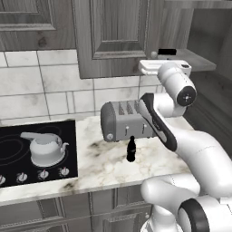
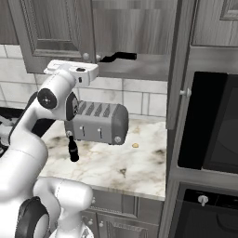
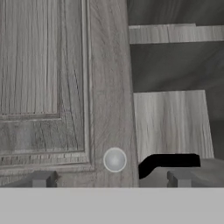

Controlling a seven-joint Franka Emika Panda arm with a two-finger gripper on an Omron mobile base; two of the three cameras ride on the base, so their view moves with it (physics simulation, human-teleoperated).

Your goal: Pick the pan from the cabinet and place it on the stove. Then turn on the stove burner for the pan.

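Reaching up from the marble counter [image 1: 113,165], the white arm [image 1: 199,158] lifts its hand to the foot of the dark grey cabinet [image 1: 113,36], whose right door [image 2: 179,65] hangs swung out while the left door [image 3: 57,87] remains closed, its round silver knob [image 3: 114,159] just beside the opening. The gripper [image 3: 111,179] faces that knob with its fingers [image 3: 41,179] spread fully apart and nothing between them. Down on the counter, the black glass stove [image 1: 18,136] sits at the left in the left base view, carrying a silver-white kettle [image 1: 45,148] over one ring and a row of small silver knobs [image 1: 43,174] along its front edge. A grey four-slot toaster [image 2: 97,122] stands against the tiled wall behind the arm, and a small dark bottle [image 1: 131,149] stands upright just in front of it. The pan [image 2: 118,57] rests on the cabinet's bottom shelf, where its long black handle [image 3: 168,162] juts toward the open side; the round steel body is hidden from the cameras. A tiny tan scrap [image 2: 135,145] lies on the marble to the right of the toaster.
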